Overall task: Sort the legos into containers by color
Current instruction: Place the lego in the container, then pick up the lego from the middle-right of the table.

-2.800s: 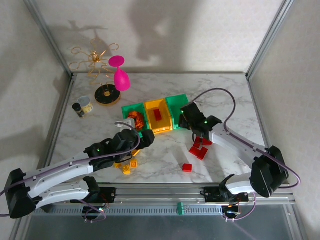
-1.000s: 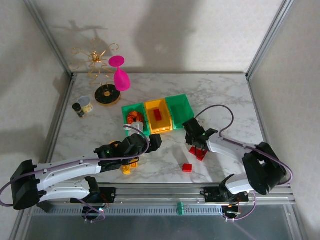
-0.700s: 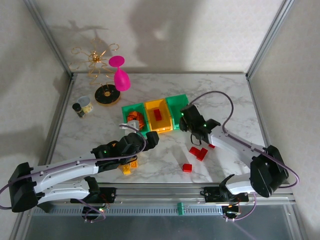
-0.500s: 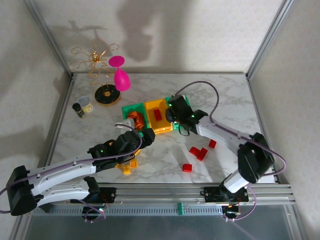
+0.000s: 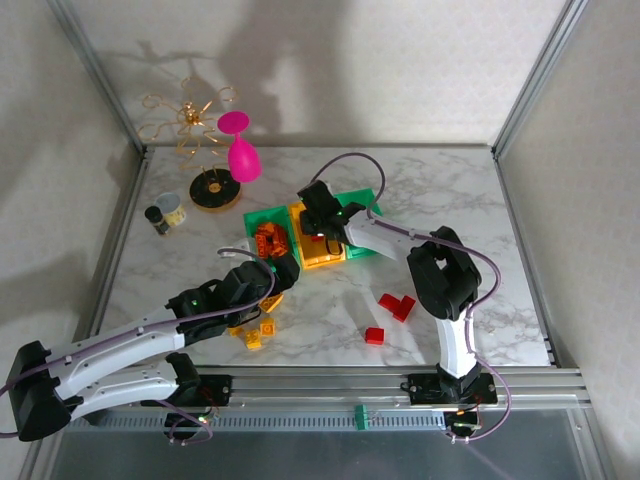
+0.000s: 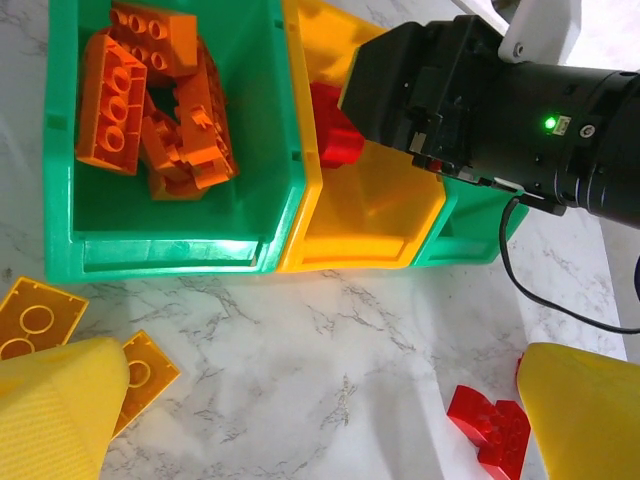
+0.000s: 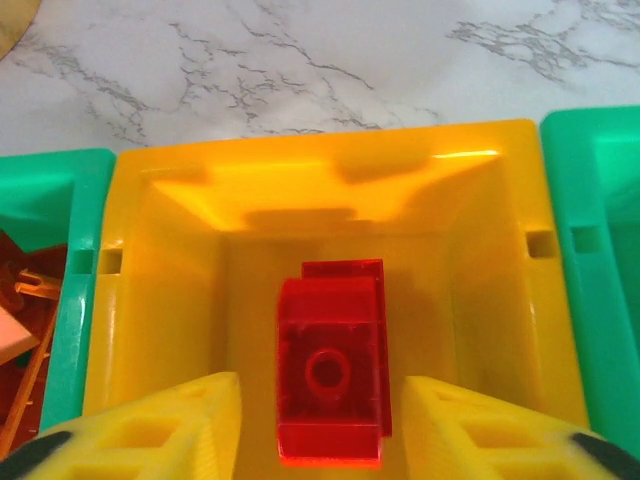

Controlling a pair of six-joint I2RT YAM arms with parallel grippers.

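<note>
Right claw (image 7: 318,405) hangs over the yellow bin (image 7: 330,165), jaws parted slightly wider than the red brick (image 7: 330,370) between them. The brick seems to lie loose inside the bin. Left claw (image 6: 320,420) gapes wide and empty above the surface (image 6: 330,320). Orange bricks (image 6: 150,100) fill the left green bin (image 6: 60,150); loose red bricks (image 5: 397,305) lie on the surface.

Three open-top bins stand in a touching row on the table (image 5: 450,200): left green bin (image 6: 60,215), yellow bin (image 6: 370,215) and right green bin (image 6: 465,235). The left green bin holds piled orange bricks (image 6: 150,100). The yellow bin holds a red brick (image 7: 330,370). Loose red bricks (image 5: 398,304) and flat yellow bricks (image 6: 35,320) lie on the table in front of the row.
</note>
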